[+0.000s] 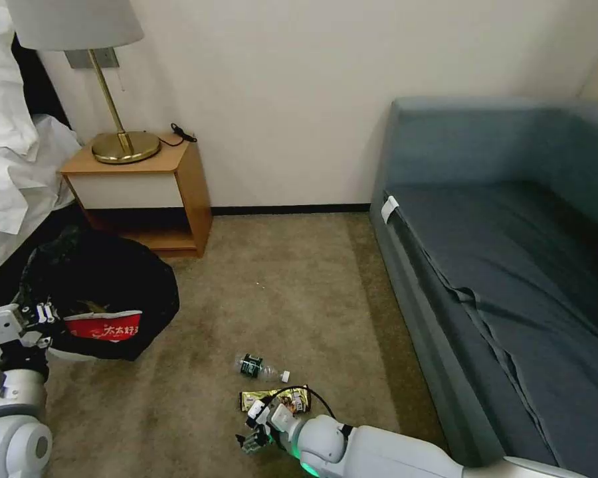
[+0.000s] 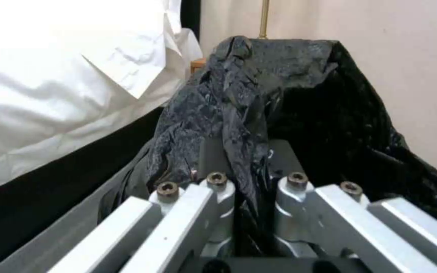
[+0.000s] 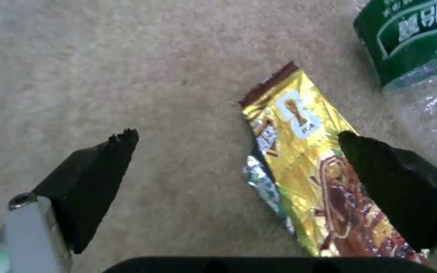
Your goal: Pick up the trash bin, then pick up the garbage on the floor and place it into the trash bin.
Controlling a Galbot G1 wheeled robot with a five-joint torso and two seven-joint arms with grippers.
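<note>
At far left, left gripper [image 1: 43, 318]: clamped on the black-lined rim of the trash bin [image 1: 103, 302] (red wrapper inside).
Right gripper [image 3: 239, 151]: fingers wide apart, low over the carpet.
Gold wrapper [image 3: 309, 167]: under one fingertip, long axis roughly alongside the bottle [image 1: 262, 368].

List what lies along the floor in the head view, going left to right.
left gripper → trash bin → bottle → gold wrapper → sofa
</note>
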